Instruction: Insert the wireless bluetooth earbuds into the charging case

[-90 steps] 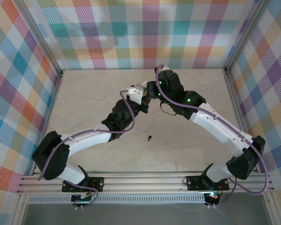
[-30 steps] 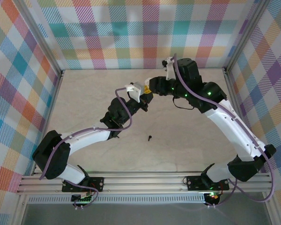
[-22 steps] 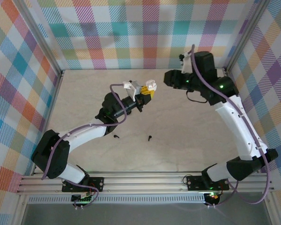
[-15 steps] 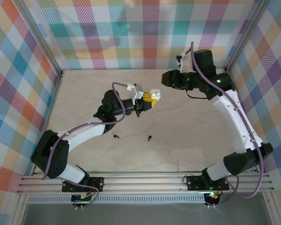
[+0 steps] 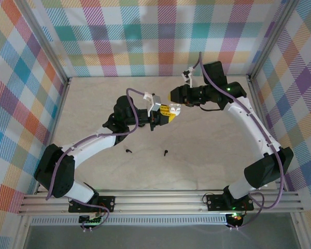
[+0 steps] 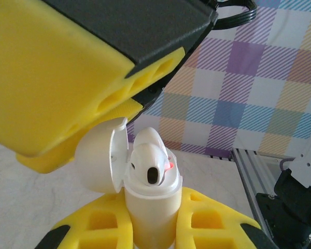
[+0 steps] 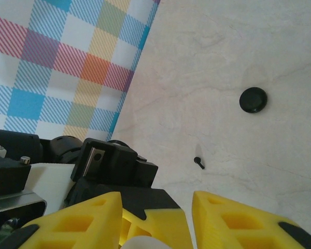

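My left gripper point(image 5: 165, 112) is shut on the white charging case point(image 6: 150, 207), which stands upright between its yellow fingers point(image 6: 217, 223). The lid point(image 6: 97, 155) is swung open to the left. One white earbud point(image 6: 149, 162) sits in the case, beside a small red light. My right gripper point(image 5: 174, 95) hovers just above the case, jaws apart with nothing gripped; one of its yellow fingers point(image 6: 57, 88) hangs over the lid. In the right wrist view the case top point(image 7: 140, 243) peeks between the right gripper point(image 7: 155, 203) fingers. Two black earbuds point(image 5: 128, 151) point(image 5: 166, 153) lie on the table.
A round black object point(image 7: 253, 99) lies on the marble tabletop, with a black earbud point(image 7: 198, 162) nearer. Checked walls and aluminium rails point(image 5: 254, 93) close off the sides. Bare tabletop point(image 5: 207, 155) lies right of the earbuds.
The right arm swung away to the back right, then came back over the case. The left gripper shifted slightly right with the case, uncovering a second black earbud on the table.
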Robot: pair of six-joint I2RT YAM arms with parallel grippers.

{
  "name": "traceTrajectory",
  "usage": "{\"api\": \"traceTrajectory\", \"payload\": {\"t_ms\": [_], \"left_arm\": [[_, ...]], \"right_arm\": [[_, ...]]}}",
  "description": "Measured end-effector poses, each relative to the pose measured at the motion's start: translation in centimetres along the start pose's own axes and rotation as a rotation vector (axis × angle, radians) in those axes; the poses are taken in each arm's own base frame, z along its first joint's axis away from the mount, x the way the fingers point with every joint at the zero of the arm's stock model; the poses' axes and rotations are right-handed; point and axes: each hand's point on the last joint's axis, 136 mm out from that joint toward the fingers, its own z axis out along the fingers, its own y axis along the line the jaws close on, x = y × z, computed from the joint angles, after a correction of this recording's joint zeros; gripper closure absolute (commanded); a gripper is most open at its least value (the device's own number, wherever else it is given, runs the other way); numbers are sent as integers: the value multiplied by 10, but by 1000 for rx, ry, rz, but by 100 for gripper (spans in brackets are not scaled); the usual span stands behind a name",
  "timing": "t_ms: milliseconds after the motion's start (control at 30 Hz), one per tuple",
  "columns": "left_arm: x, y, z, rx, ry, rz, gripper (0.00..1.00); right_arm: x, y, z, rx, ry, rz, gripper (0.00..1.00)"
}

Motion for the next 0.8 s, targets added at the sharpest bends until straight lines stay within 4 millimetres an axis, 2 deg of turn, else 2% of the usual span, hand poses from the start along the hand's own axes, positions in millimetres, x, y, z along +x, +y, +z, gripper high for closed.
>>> {"api": "traceTrajectory", "payload": {"t_ms": [133, 233, 400, 600, 700, 800], "left_arm": [[-2, 4, 3, -12, 7, -11, 100], [3, 8, 4, -8, 20, -47, 100], [8, 13, 7, 10, 9, -134, 100], [0, 17, 3, 15, -26, -205, 100], [5, 31, -5, -31, -27, -267, 100], [8, 42, -14, -70, -29, -313, 100]], "right_arm": [[7, 6, 2, -45, 29, -13, 68], [8, 1, 5, -61, 24, -21, 68], [8, -3, 3, -60, -3, -55, 59], [6, 16, -15, -94, -85, -159, 53], [15, 19, -30, -125, -131, -173, 51], [24, 18, -37, -162, -161, -182, 49]]}}
